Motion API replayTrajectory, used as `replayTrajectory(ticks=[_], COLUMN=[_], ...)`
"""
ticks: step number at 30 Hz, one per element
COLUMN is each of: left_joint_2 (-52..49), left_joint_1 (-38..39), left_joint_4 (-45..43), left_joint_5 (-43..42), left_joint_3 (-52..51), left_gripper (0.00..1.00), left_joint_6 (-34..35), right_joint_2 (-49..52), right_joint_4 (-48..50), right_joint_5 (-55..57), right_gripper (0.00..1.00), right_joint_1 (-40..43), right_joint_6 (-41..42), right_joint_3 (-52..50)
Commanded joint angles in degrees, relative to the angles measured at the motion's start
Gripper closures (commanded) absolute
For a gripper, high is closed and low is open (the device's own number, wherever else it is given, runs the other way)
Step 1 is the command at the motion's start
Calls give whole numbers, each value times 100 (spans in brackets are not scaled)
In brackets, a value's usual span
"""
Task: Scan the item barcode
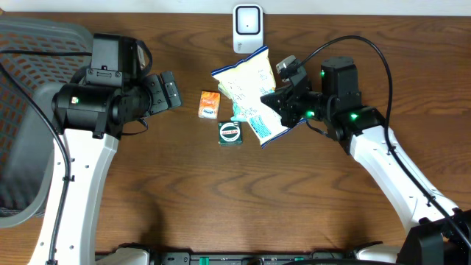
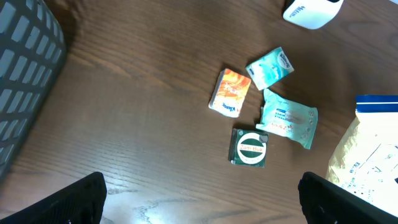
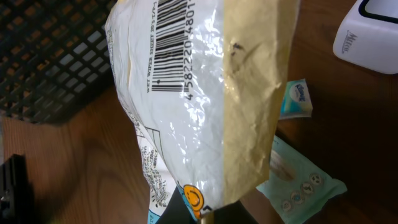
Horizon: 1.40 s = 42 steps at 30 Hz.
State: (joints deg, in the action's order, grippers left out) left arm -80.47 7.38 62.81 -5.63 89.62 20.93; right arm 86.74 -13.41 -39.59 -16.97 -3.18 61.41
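Well left of the scanner (image 1: 248, 28), the left gripper (image 1: 174, 90) hangs released and empty. Just in front of the scanner, the wet-wipe bag (image 1: 246, 77) is held aloft, grasped by the clenched right gripper (image 1: 285, 103). Presenting seems to be the step in hand, and the next move likely calls for carrying the bag away to the right of the scanner.

An orange packet (image 2: 229, 93) lies just beside a small teal pack (image 2: 270, 67), a larger teal wipes pack (image 2: 286, 118) and a green box (image 2: 249, 148). The left gripper (image 2: 208, 200) has its jaws wide apart
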Motion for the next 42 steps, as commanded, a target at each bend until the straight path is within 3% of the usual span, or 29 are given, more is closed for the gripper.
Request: replayTrajectory(ticks=[1, 23, 30, 36, 42], left_joint_2=[-2, -2, -2, -2, -2], left_joint_1=[-24, -24, -24, -24, -24], left_joint_4=[15, 15, 15, 15, 15], left_joint_5=[35, 35, 35, 35, 35], left_joint_3=[70, 70, 70, 70, 70], left_gripper=[2, 2, 2, 2, 2], left_joint_6=[-33, -33, -33, -33, -33], right_joint_2=[-76, -76, -76, -85, -22], right_joint_4=[35, 31, -452, -638, -920], right_joint_5=[-81, 590, 3805, 6655, 8094], right_gripper=[99, 99, 99, 99, 99], right_joint_1=[-37, -37, -37, -37, -31], right_joint_6=[-9, 313, 1410, 1384, 1320], right_joint_3=[46, 46, 46, 46, 46])
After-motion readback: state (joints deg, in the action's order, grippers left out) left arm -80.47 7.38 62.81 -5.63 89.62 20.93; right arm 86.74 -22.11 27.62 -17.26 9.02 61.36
